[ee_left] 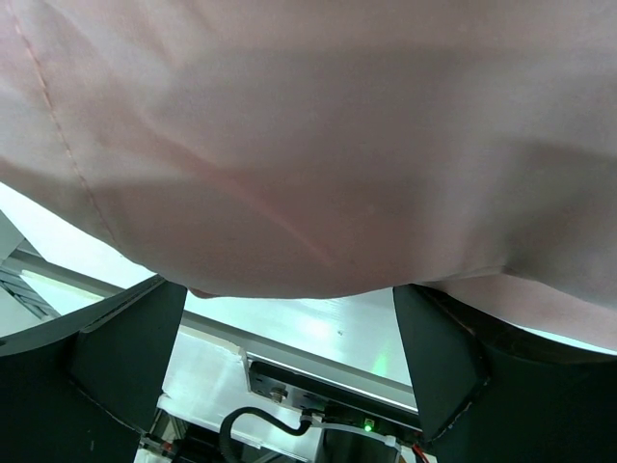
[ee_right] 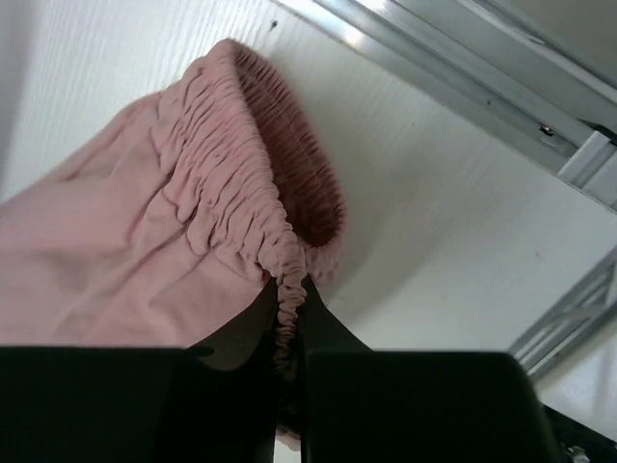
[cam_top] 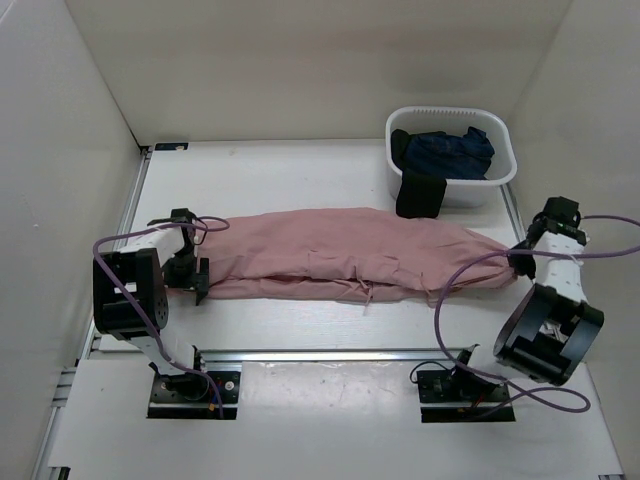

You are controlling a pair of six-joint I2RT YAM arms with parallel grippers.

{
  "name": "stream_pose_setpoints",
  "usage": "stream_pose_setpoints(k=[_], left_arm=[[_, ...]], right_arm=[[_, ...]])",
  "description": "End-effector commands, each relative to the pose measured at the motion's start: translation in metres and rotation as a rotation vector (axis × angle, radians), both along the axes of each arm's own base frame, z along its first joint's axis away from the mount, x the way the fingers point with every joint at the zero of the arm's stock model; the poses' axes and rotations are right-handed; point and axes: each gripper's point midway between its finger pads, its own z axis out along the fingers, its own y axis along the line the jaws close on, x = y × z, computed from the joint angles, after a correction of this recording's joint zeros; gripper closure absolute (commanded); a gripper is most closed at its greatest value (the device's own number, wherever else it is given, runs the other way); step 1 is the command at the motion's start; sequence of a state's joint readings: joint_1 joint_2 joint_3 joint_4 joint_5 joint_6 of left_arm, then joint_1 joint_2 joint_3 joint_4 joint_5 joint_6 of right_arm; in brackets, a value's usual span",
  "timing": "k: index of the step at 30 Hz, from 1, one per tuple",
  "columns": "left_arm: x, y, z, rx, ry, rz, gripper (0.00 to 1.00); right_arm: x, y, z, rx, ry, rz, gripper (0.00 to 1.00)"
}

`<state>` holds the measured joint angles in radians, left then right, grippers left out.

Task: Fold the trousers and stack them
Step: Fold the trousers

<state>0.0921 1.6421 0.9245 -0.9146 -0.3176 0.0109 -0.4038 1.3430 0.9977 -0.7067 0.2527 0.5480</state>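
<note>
Rail: silver metal rail (cam_top: 330, 352) crosses the white counter (cam_top: 300, 180) at 6 o'clock, with both arm bases fixed along it.
Left claw: black left claw (cam_top: 192, 272) sits at 9 o'clock on the counter, at the end of the cloth. In the wrist view its two fingers (ee_left: 125, 367) stand wide apart, and pink fabric drapes across their tips.
Right claw: black right claw (cam_top: 520, 262) sits at 3 o'clock. Its fingers (ee_right: 333, 338) are pressed together, pinching the gathered elastic waistband (ee_right: 241, 193).
Trousers: dusty-pink soft fabric trousers (cam_top: 350, 255) lie stretched in one long band across the middle of the counter from 9 to 3 o'clock. They span from one claw to the other, with the waist end at the right claw.
Basket: white plastic basket (cam_top: 478, 193) stands at 1 o'clock, just beyond the trousers.
Basket contents: dark navy-blue crumpled garment (cam_top: 455, 150) fills it, and a black cloth flap (cam_top: 420, 195) hangs over the near rim.
</note>
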Motion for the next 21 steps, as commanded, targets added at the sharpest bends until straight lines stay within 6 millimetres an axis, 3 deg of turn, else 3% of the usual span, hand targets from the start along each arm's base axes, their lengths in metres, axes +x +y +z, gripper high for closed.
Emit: stream_pose_setpoints(k=[1,5,6,10,12,15,21], left_arm=[[0.005,0.006,-0.009,0.042,-0.024,0.008,0.0],[0.004,0.006,-0.011,0.042,-0.024,0.008,0.0],[0.004,0.006,-0.011,0.042,-0.024,0.008,0.0],[0.005,0.007,-0.014,0.033,-0.025,0.018,0.0],[0.004,0.007,-0.016,0.032,-0.016,0.018,0.0],[0.001,0.006,-0.017,0.032,-0.007,0.017,0.0],[0.0,0.01,-0.016,0.051,-0.005,0.017,0.0]], right_arm=[[0.037,-0.003,0.007,0.117,-0.149,0.063,0.95],[0.045,-0.023,0.013,0.069,-0.14,0.06,0.89],[0.043,-0.021,0.008,0.106,-0.134,0.062,0.73],[0.031,-0.006,-0.017,0.2,-0.044,0.07,0.25],[0.013,-0.004,-0.032,0.2,0.003,0.001,0.18],[0.009,-0.003,-0.04,0.182,-0.002,-0.027,0.07],[0.008,-0.005,-0.07,0.152,0.064,-0.051,0.05]])
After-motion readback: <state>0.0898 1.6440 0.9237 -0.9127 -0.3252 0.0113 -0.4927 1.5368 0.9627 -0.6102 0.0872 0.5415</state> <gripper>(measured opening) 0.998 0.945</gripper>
